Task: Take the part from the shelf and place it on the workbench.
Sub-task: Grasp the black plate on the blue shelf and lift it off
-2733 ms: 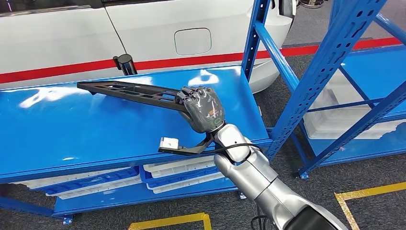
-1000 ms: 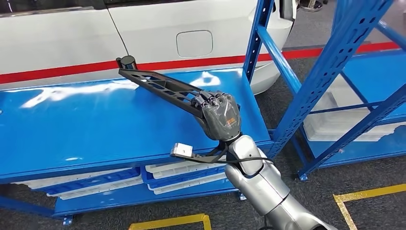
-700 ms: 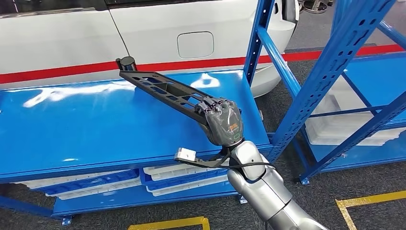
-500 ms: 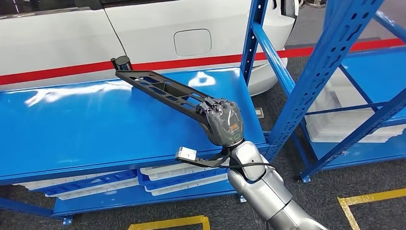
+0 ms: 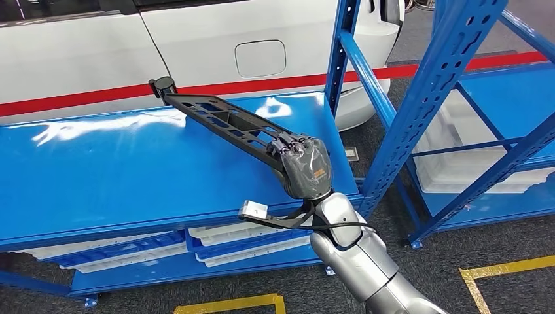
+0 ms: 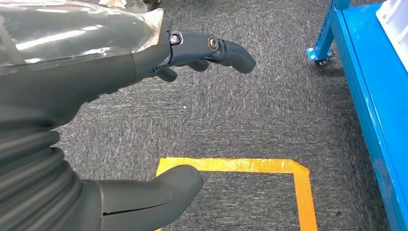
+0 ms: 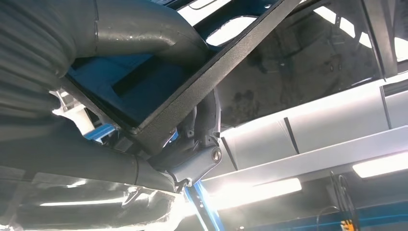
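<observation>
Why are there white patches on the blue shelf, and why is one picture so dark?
Head view: the glossy blue shelf mirrors overhead light as white glare patches. Right wrist view: the camera looks up toward bright lamps, so the black part and the right hand gripping it come out dark and backlit.

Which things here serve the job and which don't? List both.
Job: black part, held by the right hand; blue shelf beneath it.
Lying about: white car, white trays on the lower shelf, yellow floor tape, idle left hand.
</observation>
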### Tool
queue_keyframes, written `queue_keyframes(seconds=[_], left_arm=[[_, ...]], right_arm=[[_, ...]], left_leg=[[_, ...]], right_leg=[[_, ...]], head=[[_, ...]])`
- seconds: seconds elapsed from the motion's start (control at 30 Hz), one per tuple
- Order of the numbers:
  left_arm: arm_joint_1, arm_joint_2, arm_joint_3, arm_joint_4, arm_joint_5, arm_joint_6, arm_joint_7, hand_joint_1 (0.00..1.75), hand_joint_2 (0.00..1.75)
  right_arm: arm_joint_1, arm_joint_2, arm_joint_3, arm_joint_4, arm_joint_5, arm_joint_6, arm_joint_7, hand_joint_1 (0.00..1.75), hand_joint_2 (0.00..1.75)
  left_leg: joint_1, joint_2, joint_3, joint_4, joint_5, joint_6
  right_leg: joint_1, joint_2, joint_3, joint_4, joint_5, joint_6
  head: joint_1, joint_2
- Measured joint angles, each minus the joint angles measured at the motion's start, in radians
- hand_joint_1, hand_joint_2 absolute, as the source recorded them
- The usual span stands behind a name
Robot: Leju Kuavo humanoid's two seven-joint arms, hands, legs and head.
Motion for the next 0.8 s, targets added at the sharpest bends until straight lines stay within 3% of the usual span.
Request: queue_keyframes(seconds=[0.5, 0.8], left_arm=[[-0.004, 0.0, 0.0, 0.0, 0.0, -0.001, 0.002, 0.0, 1.75], [-0.021, 0.0, -0.001, 0.0, -0.006, -0.011, -0.003, 0.0, 1.75]], right_arm=[[-0.017, 0.003, -0.019, -0.001, 0.001, 0.0, -0.001, 1.75, 1.75], [-0.03, 0.002, -0.053, -0.018, 0.011, 0.001, 0.019, 1.75, 1.75]], left_leg=[[-0.01, 0.0, -0.005, 0.011, -0.004, 0.004], [-0.01, -0.001, -0.014, 0.031, -0.012, 0.019]], right_leg=[[-0.007, 0.0, 0.003, -0.002, 0.001, 0.001], [-0.013, -0.001, 0.003, -0.005, 0.005, 0.01]], head=[[0.0, 0.0], [0.0, 0.0]])
